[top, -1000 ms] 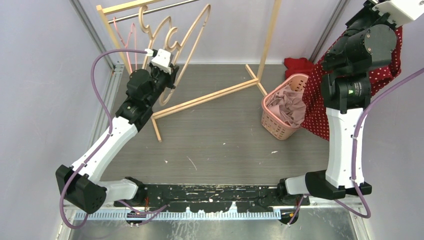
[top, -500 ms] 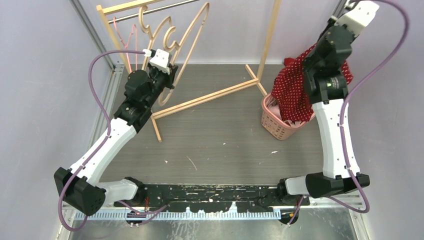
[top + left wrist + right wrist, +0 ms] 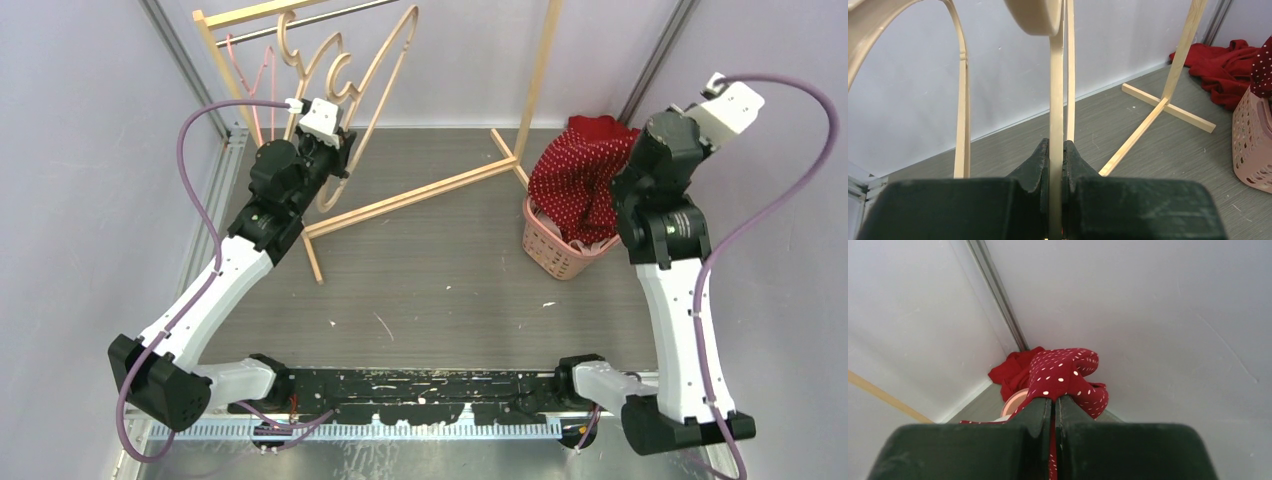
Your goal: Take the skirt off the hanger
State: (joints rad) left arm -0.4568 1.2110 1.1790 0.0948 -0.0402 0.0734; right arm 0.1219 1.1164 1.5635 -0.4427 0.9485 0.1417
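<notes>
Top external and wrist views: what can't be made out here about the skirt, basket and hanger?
1. Basket contents: top view, the skirt drapes over the opening.
2. Right gripper: top view, hidden behind its own wrist; only the right wrist view shows it shut on the skirt.
3. Hanger upper part: left wrist view, cut off by the top edge.

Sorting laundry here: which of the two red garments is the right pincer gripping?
The white-dotted red skirt, draped over the pink basket; the right pincer is shut on it. The plain red cloth lies on the floor behind the basket.
</notes>
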